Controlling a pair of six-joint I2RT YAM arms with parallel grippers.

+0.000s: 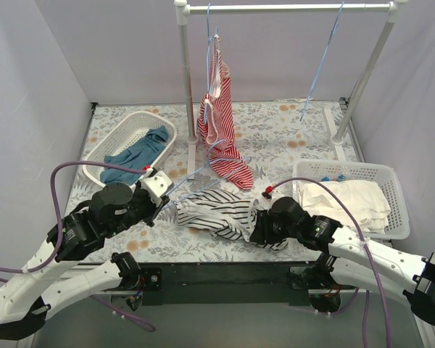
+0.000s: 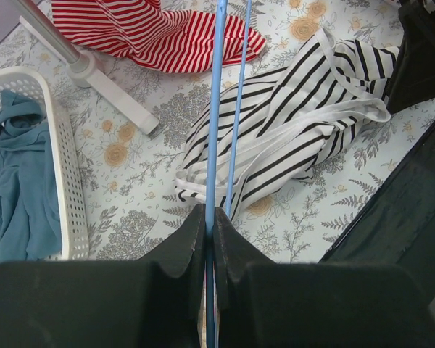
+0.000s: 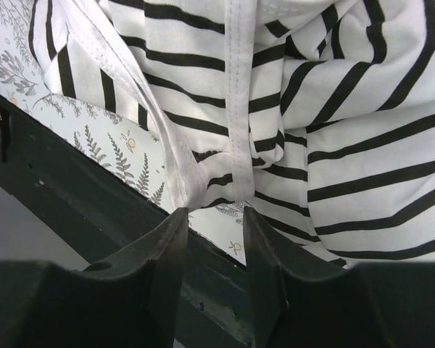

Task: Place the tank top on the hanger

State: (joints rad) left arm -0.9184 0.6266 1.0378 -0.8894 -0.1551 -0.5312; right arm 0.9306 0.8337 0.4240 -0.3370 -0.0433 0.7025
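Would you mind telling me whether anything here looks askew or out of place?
Yes: the red-and-white striped top hangs lopsided from the rail, its hem trailing onto the table. The tank top lies crumpled near the table's front edge.

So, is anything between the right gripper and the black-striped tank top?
Nothing visible does. The right gripper, jaws open, sits right against the tank top, with a white-edged band of it ending at the gap between the jaws.

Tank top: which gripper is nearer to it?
Right. The right gripper is at the tank top, jaws open at its near white seam; the left gripper, shut on the hanger, sits off its left side.
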